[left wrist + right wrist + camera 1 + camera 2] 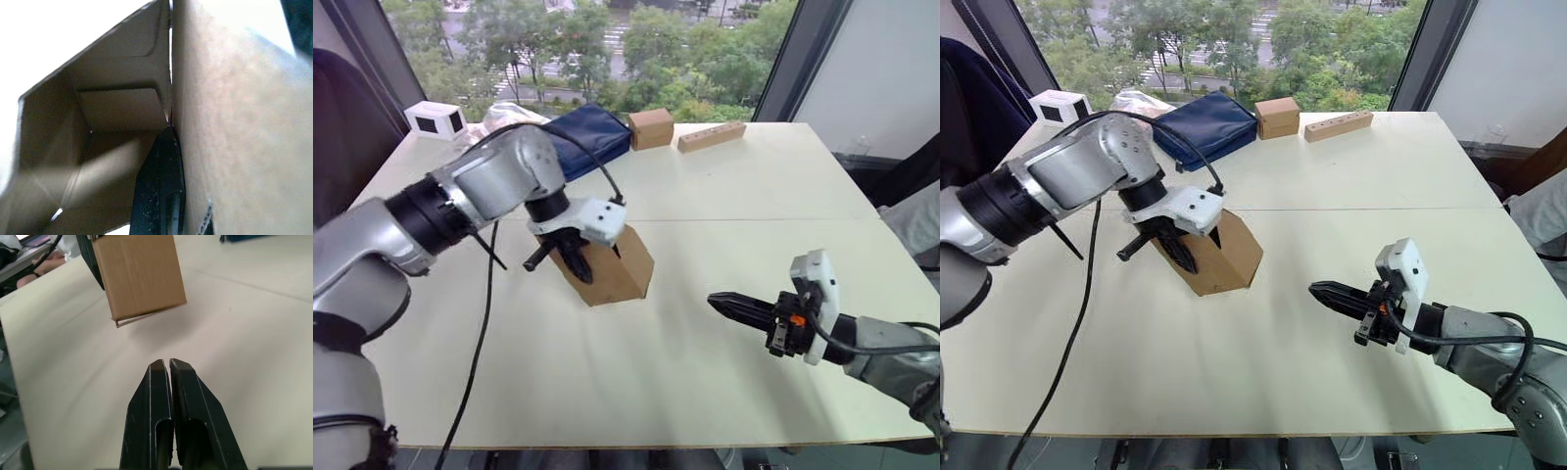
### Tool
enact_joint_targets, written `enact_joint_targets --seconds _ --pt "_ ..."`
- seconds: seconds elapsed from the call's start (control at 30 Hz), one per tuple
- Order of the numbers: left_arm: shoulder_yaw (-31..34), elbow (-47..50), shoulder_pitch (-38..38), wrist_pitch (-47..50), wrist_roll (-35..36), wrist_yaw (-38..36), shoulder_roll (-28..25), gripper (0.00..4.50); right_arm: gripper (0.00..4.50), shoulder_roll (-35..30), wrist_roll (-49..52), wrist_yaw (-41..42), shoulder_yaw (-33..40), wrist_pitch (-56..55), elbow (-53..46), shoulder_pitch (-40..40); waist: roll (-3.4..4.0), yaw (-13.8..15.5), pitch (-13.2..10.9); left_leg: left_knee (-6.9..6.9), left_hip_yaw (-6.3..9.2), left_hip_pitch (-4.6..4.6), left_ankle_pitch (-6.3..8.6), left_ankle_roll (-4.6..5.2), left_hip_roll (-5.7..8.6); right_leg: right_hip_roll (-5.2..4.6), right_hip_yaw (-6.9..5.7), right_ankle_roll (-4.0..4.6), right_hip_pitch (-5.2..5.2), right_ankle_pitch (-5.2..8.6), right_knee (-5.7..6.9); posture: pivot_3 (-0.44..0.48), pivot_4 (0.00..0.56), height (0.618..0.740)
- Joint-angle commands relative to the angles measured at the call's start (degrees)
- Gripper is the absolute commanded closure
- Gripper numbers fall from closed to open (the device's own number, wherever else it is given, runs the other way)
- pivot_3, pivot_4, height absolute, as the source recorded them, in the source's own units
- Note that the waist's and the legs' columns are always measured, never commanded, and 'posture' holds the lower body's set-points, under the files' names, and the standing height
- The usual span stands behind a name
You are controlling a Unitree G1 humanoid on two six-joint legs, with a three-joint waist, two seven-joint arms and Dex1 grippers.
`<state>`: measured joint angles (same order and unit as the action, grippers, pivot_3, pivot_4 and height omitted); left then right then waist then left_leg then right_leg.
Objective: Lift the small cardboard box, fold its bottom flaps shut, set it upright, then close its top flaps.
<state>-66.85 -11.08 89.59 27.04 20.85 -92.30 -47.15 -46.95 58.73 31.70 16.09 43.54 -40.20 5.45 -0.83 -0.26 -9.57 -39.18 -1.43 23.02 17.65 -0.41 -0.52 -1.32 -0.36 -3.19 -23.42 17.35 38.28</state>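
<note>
The small cardboard box (619, 269) is plain brown and tilted on one edge left of the table's middle. My left gripper (570, 259) comes down onto it from above and is shut on one wall. In the left wrist view one black finger (159, 191) is inside the open box (112, 112), pressed against that wall (234, 127). The right wrist view shows the closed side of the box (139, 276) with a thin flap edge (134, 321) sticking out below. I cannot tell whether the low edge touches the table. My right gripper (717, 301) hovers to the right, shut and holding nothing.
At the far edge of the pale table (754, 225) lie another small brown box (651, 128), a long wooden block (712, 135), a navy pouch (587, 137), a clear plastic bag (509, 116) and a white device (435, 119). A black cable (475, 362) hangs from my left arm.
</note>
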Motion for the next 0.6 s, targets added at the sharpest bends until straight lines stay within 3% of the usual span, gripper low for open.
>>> enact_joint_targets --seconds 0.03,0.17,0.37,0.47,0.6 --pt "-1.42 0.10 2.85 6.62 -0.45 -0.20 3.11 4.50 4.38 1.83 -2.12 -1.71 -0.66 -1.59 -2.24 0.67 0.00 0.03 0.00 -0.02 0.01 0.03 0.02 0.03 0.02 0.00 0.00 -0.03 0.00 0.02 -0.02 0.000 0.150 0.740" --pt "-1.37 -0.26 1.66 18.28 -6.25 0.13 11.84 4.50 4.38 5.36 -4.99 -3.06 -2.26 -3.41 -1.87 2.48 0.00 -0.09 0.00 -0.04 0.03 0.05 0.03 0.07 0.04 0.00 0.00 -0.07 -0.01 0.02 -0.02 0.000 0.150 0.740" --pt "-1.31 1.13 -1.23 22.76 -11.88 -0.18 16.15 4.50 4.38 7.77 -7.67 -3.49 -3.61 -4.58 -0.19 1.43 0.02 -0.65 0.00 -0.06 0.05 0.04 0.04 0.07 -0.05 0.20 0.15 -0.10 -0.04 0.04 0.02 0.000 0.150 0.740" --pt "0.67 -0.70 -1.78 23.78 -13.30 0.21 18.83 3.87 4.50 8.56 -8.68 -3.84 -4.22 -4.79 0.28 0.88 0.04 -0.30 0.01 -0.06 0.13 -0.01 0.03 0.07 -0.13 0.35 0.16 -0.08 -0.03 0.04 0.12 0.000 0.150 0.740" --pt "2.49 -3.07 -0.19 29.33 -11.71 -0.20 20.95 2.27 4.50 8.59 -9.45 -3.62 -4.06 -4.66 0.48 0.95 0.04 -0.26 0.01 -0.06 0.14 0.04 0.03 0.07 -0.13 0.38 0.21 -0.07 -0.03 0.04 0.09 0.000 0.150 0.740"
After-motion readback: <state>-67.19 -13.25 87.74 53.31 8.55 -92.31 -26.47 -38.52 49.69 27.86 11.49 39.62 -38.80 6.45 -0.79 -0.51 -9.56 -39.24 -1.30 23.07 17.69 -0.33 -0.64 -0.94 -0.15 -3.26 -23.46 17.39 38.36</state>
